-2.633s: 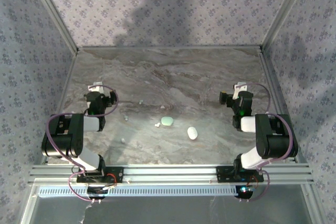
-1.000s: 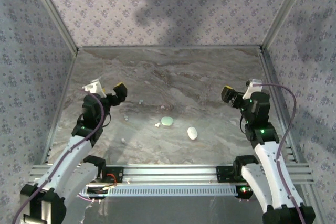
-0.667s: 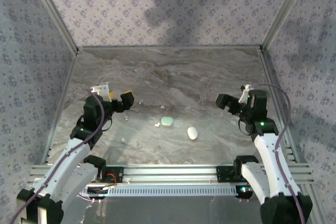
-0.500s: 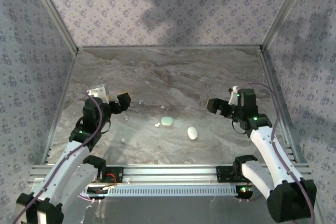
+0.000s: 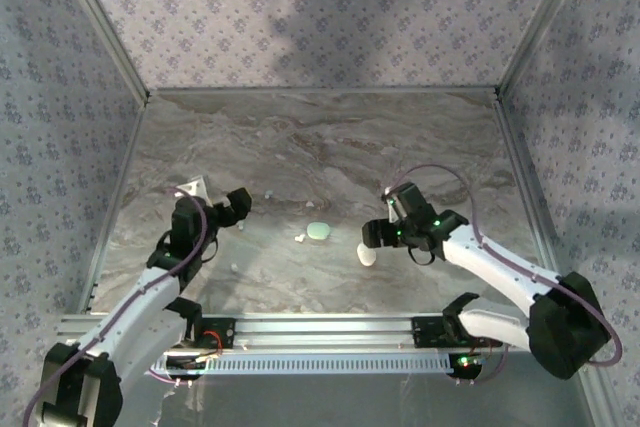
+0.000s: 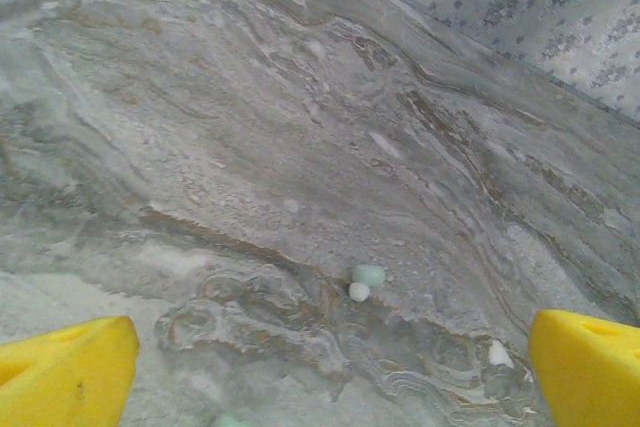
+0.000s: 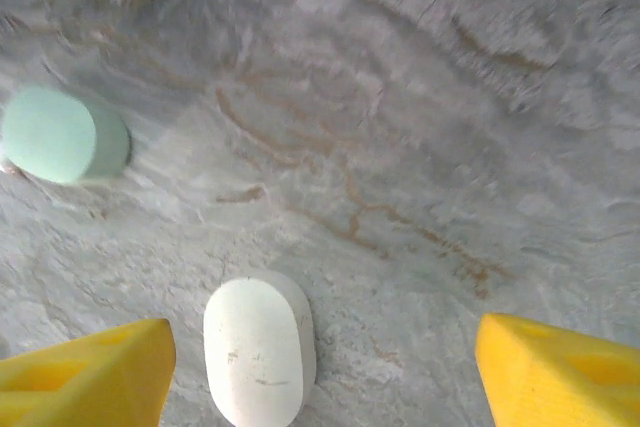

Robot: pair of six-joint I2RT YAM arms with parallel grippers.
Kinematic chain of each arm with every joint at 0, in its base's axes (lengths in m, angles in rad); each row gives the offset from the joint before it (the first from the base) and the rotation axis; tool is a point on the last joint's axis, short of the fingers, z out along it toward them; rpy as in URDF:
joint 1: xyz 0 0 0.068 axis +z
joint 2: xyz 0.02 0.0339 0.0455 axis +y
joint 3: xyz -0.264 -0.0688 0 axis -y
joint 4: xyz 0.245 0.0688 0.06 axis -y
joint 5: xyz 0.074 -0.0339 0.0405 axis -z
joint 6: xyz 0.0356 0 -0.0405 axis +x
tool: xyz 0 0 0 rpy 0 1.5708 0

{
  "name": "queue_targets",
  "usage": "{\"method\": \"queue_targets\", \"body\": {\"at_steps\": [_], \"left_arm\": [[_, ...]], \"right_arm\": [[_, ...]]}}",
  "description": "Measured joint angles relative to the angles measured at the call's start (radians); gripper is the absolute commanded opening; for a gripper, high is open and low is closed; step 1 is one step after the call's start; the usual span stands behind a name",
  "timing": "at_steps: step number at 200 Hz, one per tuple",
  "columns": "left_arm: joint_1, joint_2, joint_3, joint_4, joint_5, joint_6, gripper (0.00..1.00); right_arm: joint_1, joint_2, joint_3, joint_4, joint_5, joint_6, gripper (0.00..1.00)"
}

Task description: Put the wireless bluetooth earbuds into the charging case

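Right gripper (image 5: 378,235): I'm watching it swinging in, wide open, hanging over the white case (image 5: 367,254).
Left gripper (image 5: 216,198): staying wide open.
Earbuds (image 5: 299,238): lying loose on the table (image 5: 300,137).

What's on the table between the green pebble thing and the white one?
Nothing: the marble tabletop between the mint-green case and the white oval case is bare, seen in the right wrist view.

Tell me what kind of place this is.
Probably a robot test cell, not a home: a marble-look tabletop boxed in by wallpapered panels on aluminium framing, with the left arm and right arm bolted at its near edge.
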Motion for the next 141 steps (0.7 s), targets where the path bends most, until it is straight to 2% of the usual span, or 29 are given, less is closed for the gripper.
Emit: {"method": "queue_targets", "body": {"at_steps": [42,75,141], "left_arm": [[0.000,0.121,0.047,0.020,0.086,-0.010,1.00],[0.000,0.146,0.048,0.026,0.117,-0.010,1.00],[-0.001,0.146,0.049,0.031,0.136,-0.010,1.00]], "right_arm": [[0.126,0.109,0.037,-0.037,0.105,0.007,0.75],[0.207,0.176,0.094,-0.069,0.187,0.019,0.75],[0.256,0.262,0.130,-0.114,0.258,0.057,0.72]]}}
